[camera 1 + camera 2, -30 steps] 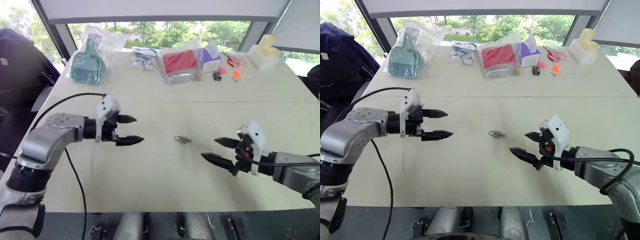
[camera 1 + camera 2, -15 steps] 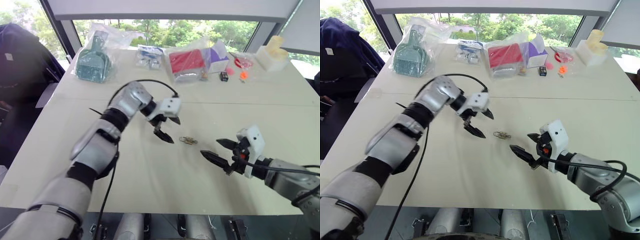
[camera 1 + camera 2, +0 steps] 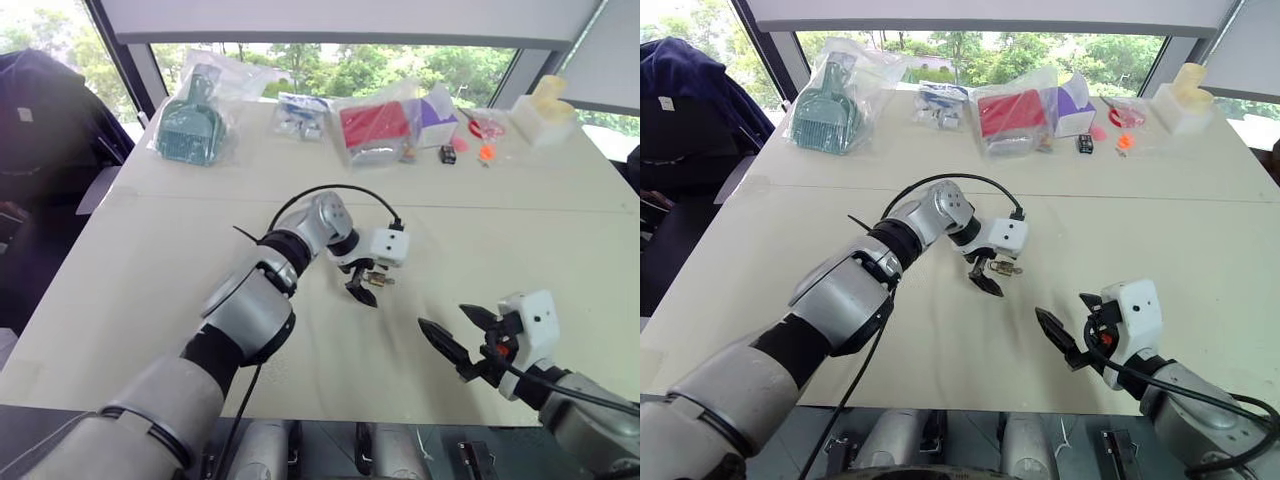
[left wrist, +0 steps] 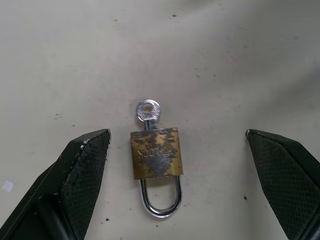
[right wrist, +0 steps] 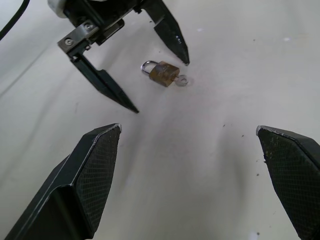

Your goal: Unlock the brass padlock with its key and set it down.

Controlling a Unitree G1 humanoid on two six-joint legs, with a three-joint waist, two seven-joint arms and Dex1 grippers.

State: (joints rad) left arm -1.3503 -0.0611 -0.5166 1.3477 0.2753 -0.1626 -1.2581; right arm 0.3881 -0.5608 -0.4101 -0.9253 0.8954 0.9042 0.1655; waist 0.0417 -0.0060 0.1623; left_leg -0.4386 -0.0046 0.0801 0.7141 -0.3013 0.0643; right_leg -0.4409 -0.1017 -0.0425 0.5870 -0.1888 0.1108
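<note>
The left gripper (image 4: 175, 185) hangs over the middle of the pale worktop (image 3: 150, 260), pointing down, its two black fingers spread wide. Between the fingertips, but touching neither, lies the brass padlock (image 4: 155, 153), flat on the worktop. Its silvery shackle is seated in the body, so the padlock looks locked. The key (image 4: 148, 112) sticks out of the end opposite the shackle, round bow showing, apparently already in the keyhole.

To the right and nearer, the right gripper (image 3: 452, 333) hovers above the worktop, well apart from the padlock, fingers also spread and holding nothing.

Along the far edge of the worktop sit several plastic bags (image 3: 190, 120) and small items, away from the work.

By this view the task is barely begun: nothing is grasped. Gripping the padlock, turning the key, freeing the shackle and setting the padlock down all remain.
</note>
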